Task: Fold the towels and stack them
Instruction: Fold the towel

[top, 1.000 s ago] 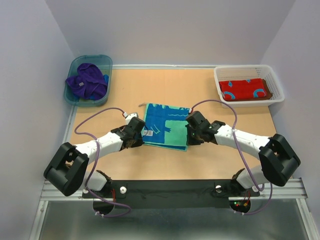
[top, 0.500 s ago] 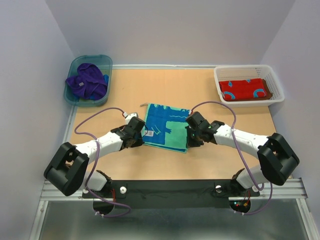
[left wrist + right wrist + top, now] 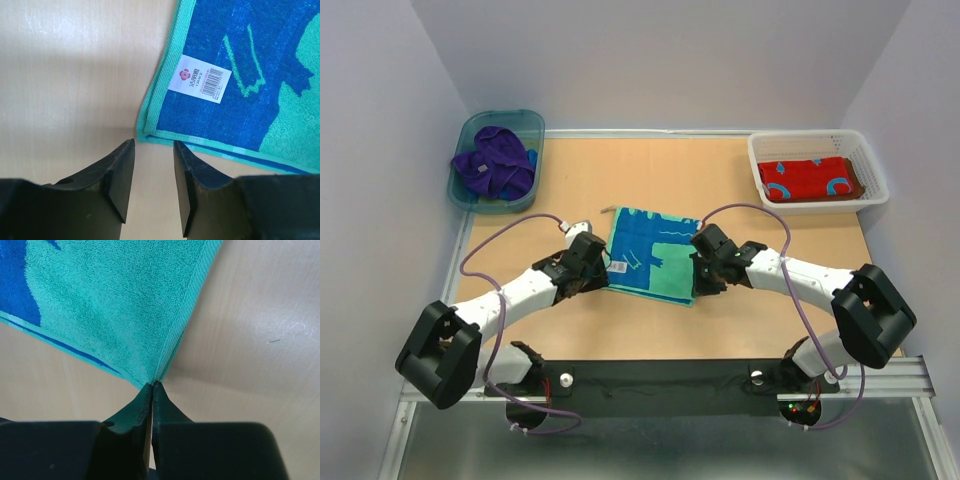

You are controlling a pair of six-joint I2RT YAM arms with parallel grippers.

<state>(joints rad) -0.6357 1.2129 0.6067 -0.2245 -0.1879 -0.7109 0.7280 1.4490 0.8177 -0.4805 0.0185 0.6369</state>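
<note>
A white label (image 3: 200, 79) is sewn on the teal-and-blue towel (image 3: 240, 100), just inside its green hem near the corner seen by the left wrist camera. The label carries a red flower emblem (image 3: 185, 75), a short line of dark characters beside it and a barcode (image 3: 213, 78) with tiny print beneath, all too small to read. Well to the left of that towel, the purple towel (image 3: 500, 160) bears a pale tag (image 3: 480, 170) with nothing legible on it.

A teal-and-blue towel (image 3: 650, 256) lies folded flat at the middle of the desk (image 3: 720, 180). A purple towel (image 3: 496, 166) sits crumpled at the desk's far-left corner. A red towel (image 3: 810, 178) lies folded at its far-right corner.
</note>
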